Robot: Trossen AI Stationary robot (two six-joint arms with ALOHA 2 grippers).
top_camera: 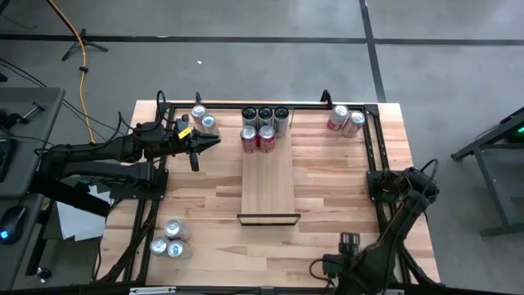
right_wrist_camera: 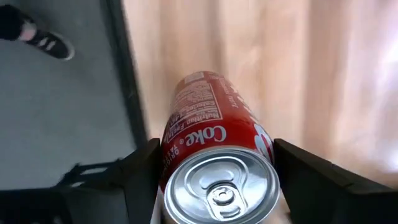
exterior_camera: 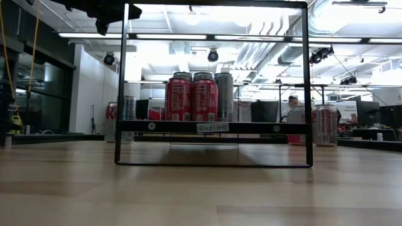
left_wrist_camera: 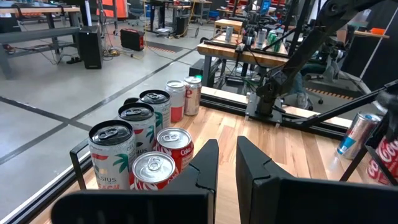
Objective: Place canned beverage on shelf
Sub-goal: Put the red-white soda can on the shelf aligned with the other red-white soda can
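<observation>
Butcher-block table (top_camera: pixel 205 205) carried the shelf (top_camera: pixel 268 184), well ahead of the right tool (right_wrist_camera: pixel 217 171), whose fingers bracketed a red cola can (right_wrist_camera: pixel 214 137); the grasping step was judged in hand, with closing done and lifting under way. Both wrist views showed that can. The left tool (top_camera: pixel 214 141), fingers together and empty, was seen beside the shelf's cans (top_camera: pixel 264 127).
</observation>
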